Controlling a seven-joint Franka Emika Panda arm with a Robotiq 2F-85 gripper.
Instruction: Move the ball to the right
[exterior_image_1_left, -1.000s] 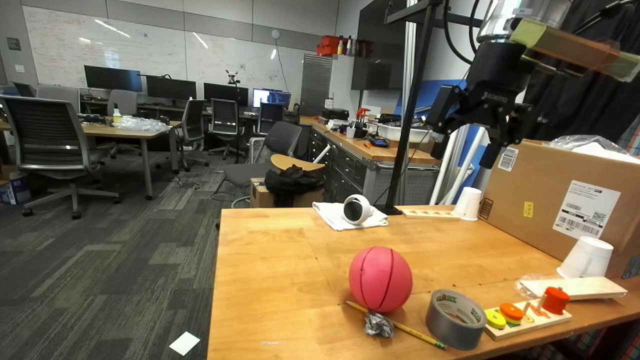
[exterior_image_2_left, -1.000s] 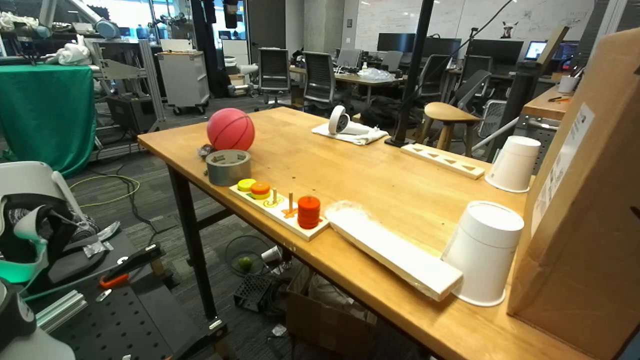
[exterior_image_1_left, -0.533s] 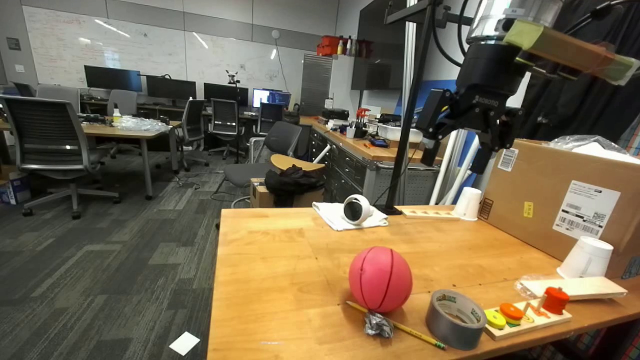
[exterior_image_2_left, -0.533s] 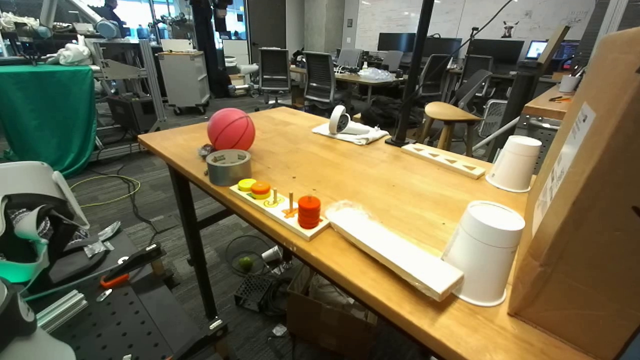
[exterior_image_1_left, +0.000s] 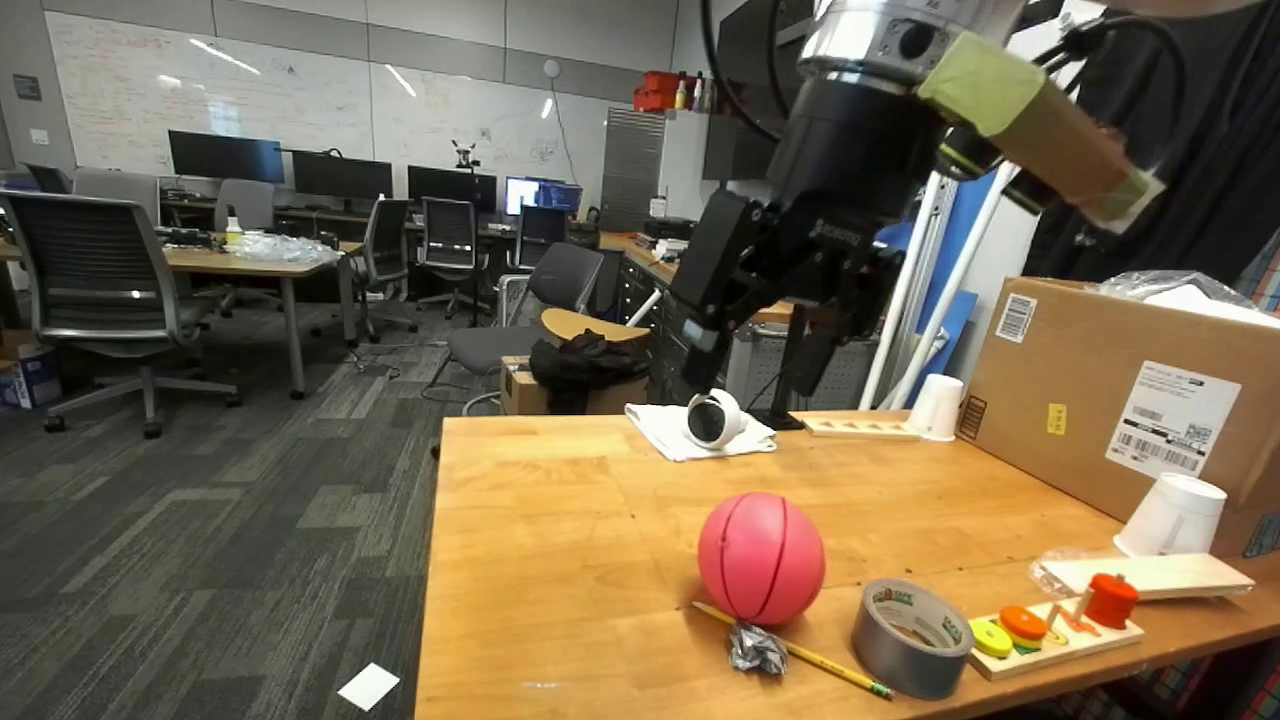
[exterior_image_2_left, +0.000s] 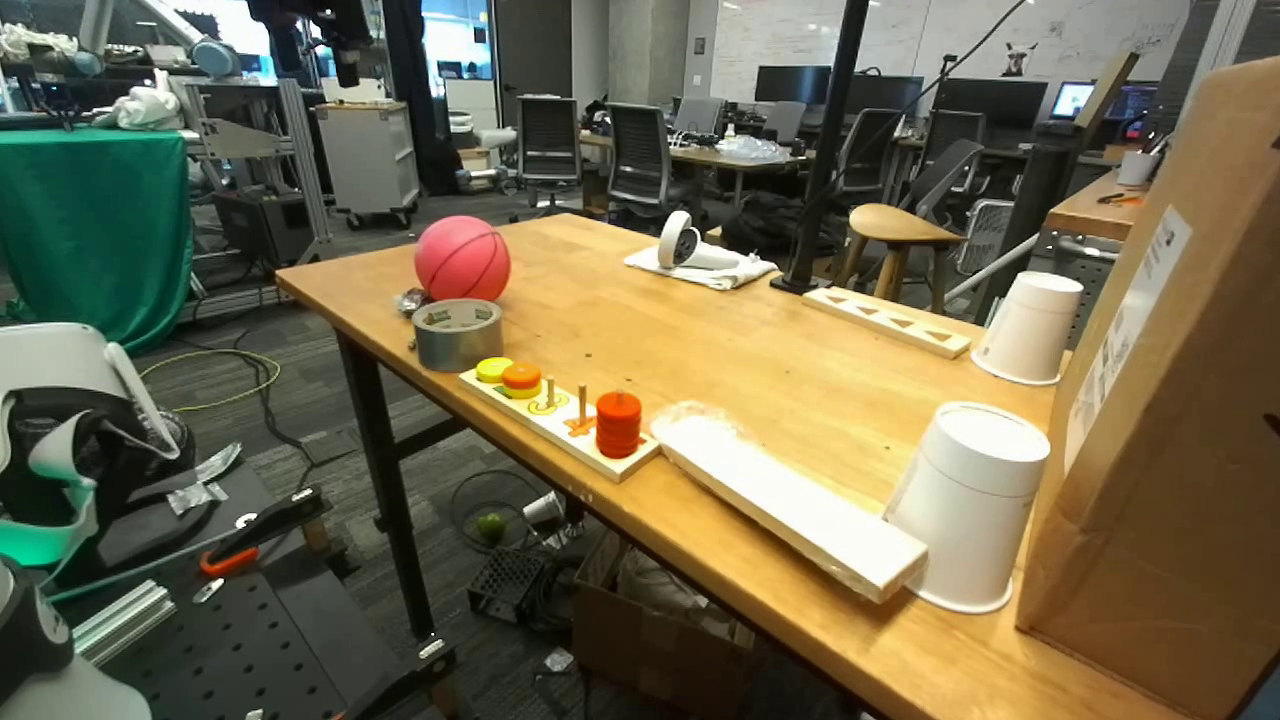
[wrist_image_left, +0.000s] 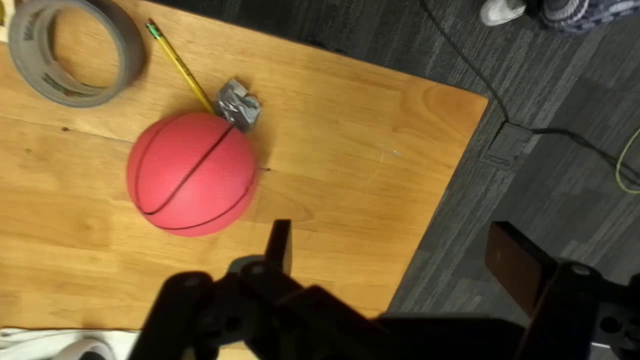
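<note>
The red-pink ball with dark seam lines rests on the wooden table. It also shows near the far left corner of the table in an exterior view and left of the jaws in the wrist view. My gripper hangs in the air above table height, apart from the ball. Its tips show at the top edge in an exterior view. In the wrist view the gripper has its fingers wide apart with nothing between them, over the table's edge.
Beside the ball lie a pencil, crumpled foil and a grey tape roll. A ring toy, white cups, a cardboard box and a white camera on a cloth also stand on the table.
My gripper has moved left and lower in an exterior view, with the arm tilting, and left and lower along the top edge in an exterior view. The ball has not moved.
</note>
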